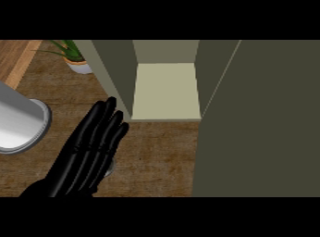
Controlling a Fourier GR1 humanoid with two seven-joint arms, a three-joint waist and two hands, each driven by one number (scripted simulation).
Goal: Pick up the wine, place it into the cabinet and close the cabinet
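Black left hand point(91, 146) lies flat with fingers straight, pointing up-right toward the open cabinet point(166, 90); no wine shows, only a grey sliver under the palm; right hand unseen.

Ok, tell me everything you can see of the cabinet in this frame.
The cabinet is olive-green outside, with a pale cream shelf floor inside and a darker back wall. Its door is open and fills the view's right side. The visible compartment holds nothing. It stands on the brown wooden counter. The left robot hand, black with straight fingers, lies in front of the opening, fingertips close to the cabinet's left wall; contact cannot be told.
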